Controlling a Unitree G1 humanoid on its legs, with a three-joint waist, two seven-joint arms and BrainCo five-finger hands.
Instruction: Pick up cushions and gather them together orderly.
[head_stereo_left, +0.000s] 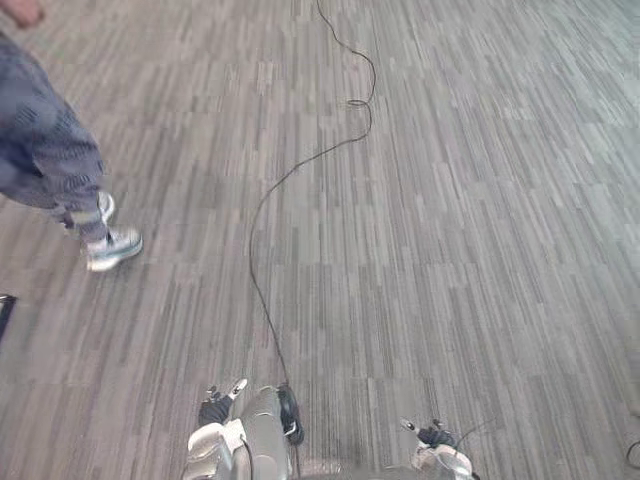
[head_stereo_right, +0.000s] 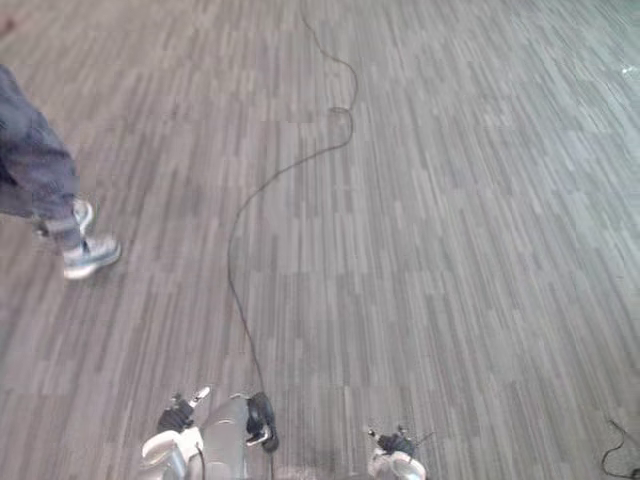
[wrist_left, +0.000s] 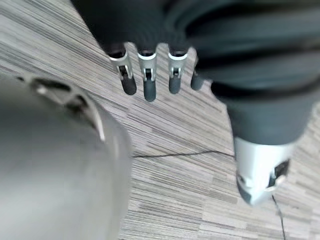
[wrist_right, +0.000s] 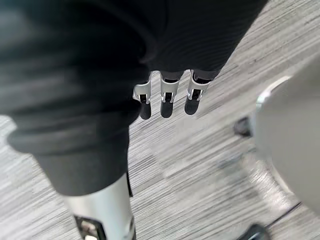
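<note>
My left hand (wrist_left: 149, 82) hangs over the grey striped carpet (head_stereo_left: 450, 250), its fingers straight and its thumb (wrist_left: 260, 172) set apart, with nothing in it. My right hand (wrist_right: 167, 102) hangs the same way above the carpet, fingers straight, thumb (wrist_right: 102, 212) apart, holding nothing. Both arms are low at my sides, at the bottom edge of the eye views.
A person stands at the far left, in dark trousers (head_stereo_left: 40, 140) and light shoes (head_stereo_left: 112, 247). A small dark object (head_stereo_left: 4, 312) lies at the left edge of the floor.
</note>
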